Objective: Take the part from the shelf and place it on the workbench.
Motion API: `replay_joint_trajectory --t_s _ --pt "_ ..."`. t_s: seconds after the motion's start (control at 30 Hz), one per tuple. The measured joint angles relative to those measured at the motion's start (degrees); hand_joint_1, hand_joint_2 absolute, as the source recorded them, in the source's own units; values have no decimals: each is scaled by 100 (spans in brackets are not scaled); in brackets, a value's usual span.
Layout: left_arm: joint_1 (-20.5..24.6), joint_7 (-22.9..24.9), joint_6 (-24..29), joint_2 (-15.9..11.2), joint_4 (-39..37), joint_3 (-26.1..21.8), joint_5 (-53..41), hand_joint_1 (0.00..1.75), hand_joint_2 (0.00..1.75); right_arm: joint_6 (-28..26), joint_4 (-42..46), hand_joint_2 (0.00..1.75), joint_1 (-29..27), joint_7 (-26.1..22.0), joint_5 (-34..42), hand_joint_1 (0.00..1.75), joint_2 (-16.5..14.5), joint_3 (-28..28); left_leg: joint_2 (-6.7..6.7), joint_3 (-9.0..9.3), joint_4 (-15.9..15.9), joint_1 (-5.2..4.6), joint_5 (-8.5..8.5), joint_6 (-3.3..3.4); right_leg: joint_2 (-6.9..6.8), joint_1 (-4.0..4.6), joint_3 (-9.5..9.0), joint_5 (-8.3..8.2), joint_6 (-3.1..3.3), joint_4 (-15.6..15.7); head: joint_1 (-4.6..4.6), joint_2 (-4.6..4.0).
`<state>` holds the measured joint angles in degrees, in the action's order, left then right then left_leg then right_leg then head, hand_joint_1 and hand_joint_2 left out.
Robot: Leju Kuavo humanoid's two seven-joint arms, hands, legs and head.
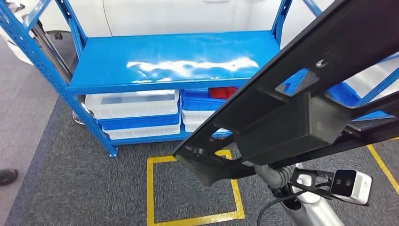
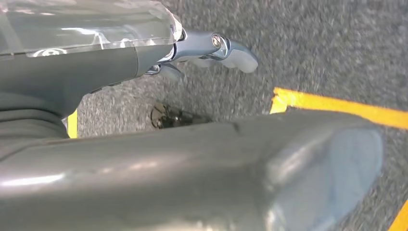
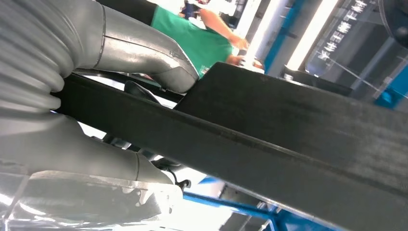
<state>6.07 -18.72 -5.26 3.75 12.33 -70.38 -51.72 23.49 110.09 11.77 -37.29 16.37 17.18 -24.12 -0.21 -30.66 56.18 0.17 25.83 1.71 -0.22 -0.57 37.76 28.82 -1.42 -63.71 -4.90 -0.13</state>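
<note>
- Black plastic, long and flat with a boxy block under its middle, the part [image 1: 287,113] runs diagonally from the lower centre of the head view to its upper right corner, lifted in front of the shelf.
- In the right wrist view the right hand [image 3: 86,96] clamps this part [image 3: 269,139], a thick grey finger [image 3: 144,53] on one face and another on the opposite face.
- Left hand [image 2: 211,48] hangs over grey carpet [image 2: 312,43] near a yellow tape line [image 2: 337,106]; its fingers look curled in with nothing between them, though the view is too partial to be sure.
- Blue shelf [image 1: 174,61] fills the upper middle of the head view, with white and blue bins [image 1: 136,113] on the level beneath.
- A yellow tape square [image 1: 150,193] marks the carpet at lower centre.
- A person in a green shirt [image 3: 197,38] stands at the top of the right wrist view.
</note>
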Motion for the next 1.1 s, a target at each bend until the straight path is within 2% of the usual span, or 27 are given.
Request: replay_joint_trajectory --t_s 0.03,0.07,0.1,0.13,0.17,0.2,0.27,0.3,0.33,0.4,0.43,0.47,0.5,0.57,0.6,0.63,0.67,0.7,0.73,0.77,0.8,0.83,0.9,0.97,1.03,1.07,1.1 --pt "-3 -1 7 9 0 0 1 0 0 101 29 175 -109 0 -92 175 -3 14 1 -70 11 -10 -43 17 2 -5 104 258 -6 -377 0 0" --pt "-10 -4 12 19 0 0 4 0 0 217 59 175 -229 0 -184 175 -5 33 2 -144 30 -21 -84 23 2 -12 184 434 -10 -733 0 0" --pt "-16 -10 19 29 0 0 6 0 0 340 88 175 -351 0 -274 175 -5 63 3 -223 56 -30 -123 23 2 -15 197 495 -11 -966 0 0" --pt "-21 -18 26 37 0 0 8 0 0 458 115 175 -465 0 -359 175 -5 99 3 -303 88 -37 -158 21 1 -16 127 439 -5 -1023 -1 0" --pt "-26 -26 35 48 0 0 9 0 0 592 146 175 -575 0 -447 175 -5 149 4 -385 122 -42 -189 16 0 -16 -51 294 9 -858 0 0" --pt "-30 -31 43 60 0 0 8 0 0 726 185 175 -674 0 -525 175 -5 209 3 -457 157 -46 -220 8 -7 -13 -317 148 32 -515 -1 0" --pt "-44 -32 48 86 0 0 -7 0 0 951 269 175 -825 0 -636 175 -5 341 3 -549 191 -54 -280 -31 -39 20 -850 106 89 274 -1 0" --pt "-50 -27 47 96 0 0 -21 0 0 1027 308 175 -878 0 -666 175 -5 413 6 -559 195 -54 -311 -61 -51 44 -1002 151 117 525 -1 0" --pt "-56 -19 47 104 0 0 -37 0 0 1085 339 175 -922 0 -690 175 -5 486 11 -558 184 -50 -348 -95 -56 69 -1058 191 143 644 -1 0" --pt "-58 2 47 112 0 0 -66 0 0 1167 389 175 -1006 0 -726 175 -5 609 18 -555 171 -40 -402 -162 -54 70 -1031 102 208 702 0 0" --pt "-59 16 47 114 0 1 -76 0 0 1196 412 175 -1040 0 -739 175 -5 651 15 -583 216 -38 -342 -193 -58 57 -1000 44 245 719 0 0" --pt "-61 35 47 115 0 1 -85 0 0 1217 434 175 -1070 0 -747 175 -5 684 11 -638 355 -36 -181 -224 -64 40 -962 -16 280 742 -1 0" --pt "-62 53 47 115 0 2 -93 0 0 1235 453 175 -1094 0 -753 175 -5 715 7 -724 608 -29 62 -251 -69 27 -914 -73 306 754 -1 0" --pt "-67 84 47 116 0 3 -104 0 0 1264 477 175 -1139 0 -778 175 -5 768 4 -941 1347 -14 562 -300 -68 32 -795 -164 328 748 -1 0" --pt "-69 92 47 117 0 4 -108 0 0 1271 481 175 -1165 0 -793 175 -5 791 5 -1006 1658 -10 673 -318 -68 35 -733 -206 324 739 -1 0" --pt "-70 98 47 117 0 5 -113 0 0 1273 483 175 -1190 0 -807 175 -5 812 5 -996 1812 -8 667 -329 -67 36 -672 -243 316 727 -1 0" --pt "-71 102 47 117 0 6 -117 0 0 1272 488 175 -1210 0 -818 175 -5 833 5 -877 1741 -7 557 -331 -64 35 -614 -275 305 711 -1 0" --pt "-71 105 47 116 0 7 -122 0 0 1271 499 175 -1225 0 -827 175 -5 851 3 -647 1449 -6 404 -325 -59 33 -563 -302 290 690 -2 0" --pt "-70 105 47 115 0 8 -131 0 0 1269 516 175 -1233 0 -833 175 -5 867 -2 -348 1023 -6 290 -309 -55 32 -521 -322 273 666 -2 0" --pt "-66 105 47 114 0 9 -138 0 0 1266 539 175 -1239 0 -839 175 -5 880 -9 -63 595 -15 236 -283 -52 36 -484 -338 254 642 -2 0" --pt "-64 105 46 113 0 10 -147 0 0 1263 564 175 -1245 0 -847 175 -5 895 -16 136 280 -24 226 -250 -49 41 -462 -358 226 623 -1 0" --pt "-63 106 45 113 0 12 -155 0 0 1259 588 175 -1251 0 -855 175 -5 911 -21 234 106 -33 250 -216 -49 44 -448 -377 197 611 -1 0" --pt "-69 110 33 114 0 14 -163 0 0 1251 633 175 -1259 0 -874 175 -5 951 -16 229 35 -39 233 -137 -45 39 -436 -416 129 601 -1 0" --pt "-69 116 11 120 0 16 -165 0 0 1232 671 175 -1257 0 -892 175 -13 996 3 206 -9 -30 170 -48 -34 25 -364 -302 82 457 0 0" --pt "-64 119 -8 122 0 16 -164 0 0 1183 696 175 -1234 0 -903 175 -24 1032 18 148 -25 -28 102 17 -22 4 -122 79 54 -104 1 0" --pt "-64 119 -14 121 0 16 -163 0 0 1138 700 175 -1209 0 -902 175 -26 1041 21 100 -19 -35 75 30 -19 -7 48 301 42 -518 1 0" --pt "-65 120 -18 119 0 16 -161 0 0 1083 699 175 -1175 0 -890 175 -27 1045 26 57 -11 -42 49 34 -18 -19 184 452 31 -873 1 0"
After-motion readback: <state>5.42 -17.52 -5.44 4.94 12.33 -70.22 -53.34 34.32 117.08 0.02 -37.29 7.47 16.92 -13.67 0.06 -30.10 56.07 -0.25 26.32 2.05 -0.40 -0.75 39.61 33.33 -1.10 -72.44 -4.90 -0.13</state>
